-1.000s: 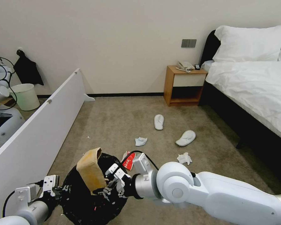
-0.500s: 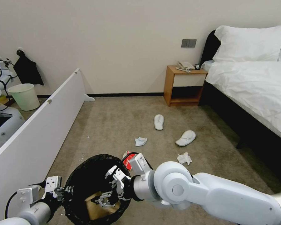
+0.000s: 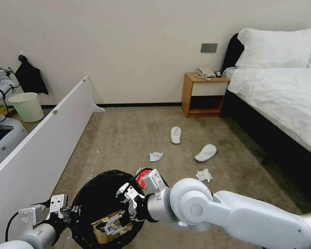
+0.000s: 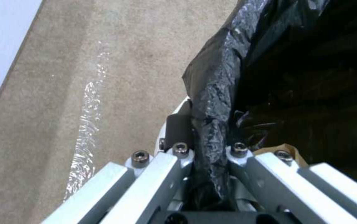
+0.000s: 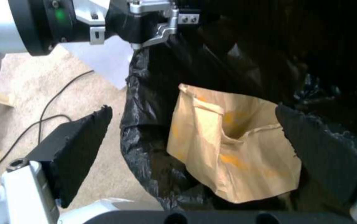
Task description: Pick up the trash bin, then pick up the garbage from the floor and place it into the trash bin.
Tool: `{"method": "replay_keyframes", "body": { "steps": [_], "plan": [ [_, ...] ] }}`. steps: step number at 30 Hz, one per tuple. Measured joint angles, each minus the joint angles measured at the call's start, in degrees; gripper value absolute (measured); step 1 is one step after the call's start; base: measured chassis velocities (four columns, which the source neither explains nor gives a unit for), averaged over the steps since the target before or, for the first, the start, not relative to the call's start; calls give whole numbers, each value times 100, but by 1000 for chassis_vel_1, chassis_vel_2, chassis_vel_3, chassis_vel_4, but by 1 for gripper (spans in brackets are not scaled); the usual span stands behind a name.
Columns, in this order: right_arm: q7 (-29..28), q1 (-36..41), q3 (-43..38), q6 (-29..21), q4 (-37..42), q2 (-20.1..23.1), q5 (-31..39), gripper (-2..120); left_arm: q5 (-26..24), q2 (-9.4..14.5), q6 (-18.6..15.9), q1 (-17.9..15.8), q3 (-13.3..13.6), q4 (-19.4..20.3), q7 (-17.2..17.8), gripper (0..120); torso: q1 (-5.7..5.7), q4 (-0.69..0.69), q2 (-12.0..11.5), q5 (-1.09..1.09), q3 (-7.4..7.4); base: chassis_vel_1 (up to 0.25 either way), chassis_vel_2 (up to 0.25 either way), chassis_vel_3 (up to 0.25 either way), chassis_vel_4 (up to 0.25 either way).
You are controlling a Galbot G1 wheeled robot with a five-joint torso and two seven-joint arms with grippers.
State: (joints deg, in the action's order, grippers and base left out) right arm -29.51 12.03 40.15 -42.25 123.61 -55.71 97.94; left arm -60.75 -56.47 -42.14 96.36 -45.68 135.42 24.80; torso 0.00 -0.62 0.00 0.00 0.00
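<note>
Trash bin w/ brown paper bag inside; right claw wide above it, left claw clamped on rim.

I see the paper bag inside the trash bin; slippers and tissues lie on the carpet beyond, bed at right.

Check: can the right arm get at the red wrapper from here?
Probably yes: the right gripper hangs open over the bin, and the wrapper lies on open carpet just past the bin's rim, nothing between.
</note>
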Motion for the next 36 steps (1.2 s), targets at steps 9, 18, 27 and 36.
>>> {"method": "replay_keyframes", "body": {
  "steps": [9, 18, 27, 36],
  "plan": [
    [841, 337, -888, 1129, -210, 72, -1356, 100, -10, -26, 0, -10, -38, -56, -1, 2, 0, 2, 0, 0, 0, 0, 0, 0, 0],
    [1209, 1806, -2560, 2090, -156, 928, -2596, 100, -27, -126, 0, -53, -166, -177, 3, 2, 0, -1, 0, 2, 0, 0, 0, 0, 0],
    [831, 3849, -4327, 2928, -17, 1583, -3976, 100, 206, -416, 0, 79, -306, -134, -25, 2, 0, 1, 0, 2, 0, 0, 0, 0, 0],
    [1207, 5998, -6430, 3697, -79, 1429, -5201, 100, 349, -503, 0, 73, -303, -174, -49, 2, 0, -1, 0, 0, 0, 0, 0, 0, 0]
  ]
}}
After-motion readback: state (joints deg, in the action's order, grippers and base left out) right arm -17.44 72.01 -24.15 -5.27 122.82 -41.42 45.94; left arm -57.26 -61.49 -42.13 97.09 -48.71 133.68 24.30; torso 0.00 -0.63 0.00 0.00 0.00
